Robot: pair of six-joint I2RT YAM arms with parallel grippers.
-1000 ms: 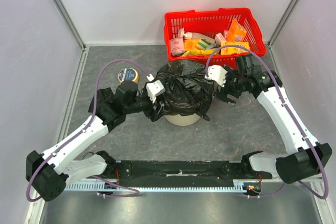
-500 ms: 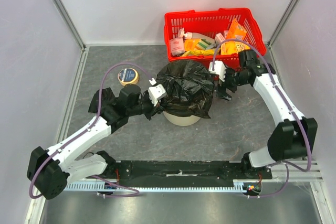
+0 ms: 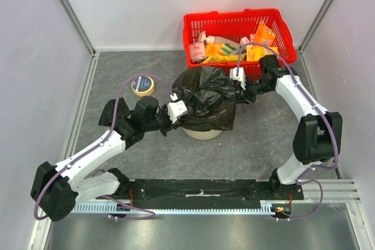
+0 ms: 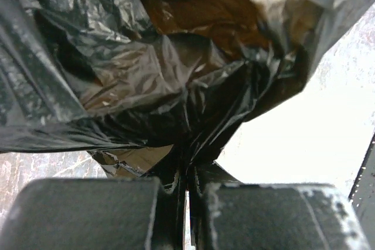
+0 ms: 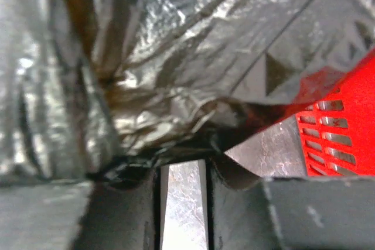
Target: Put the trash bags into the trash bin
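Grey stone-pattern table (image 3: 269, 139) carries everything. Red mesh plastic shopping basket (image 3: 234, 17) sits at the back w/ packaged goods, not the target. Crumpled black plastic trash bag (image 3: 205, 100) sits on the mouth of the round beige plastic trash bin (image 3: 202, 133) and bulges past the rim. Only the bin's near wall shows, so imo the bag is at the bin, not down in it yet.

Left gripper (image 3: 177, 109) is at the bag's left edge, right gripper (image 3: 241, 83) at its right edge by the basket, prob. one per side to steer the film.

Left wrist cam: fingers (image 4: 117, 215) pressed together on a fold of film. Right wrist cam: fingers (image 5: 117, 221) apart, table visible in the gap, film across the tips. Can't tell if any is caught on the right.

Top cam resolves neither grip, but only it shows the bin and the small round tape roll (image 3: 142, 85) left of the bag.
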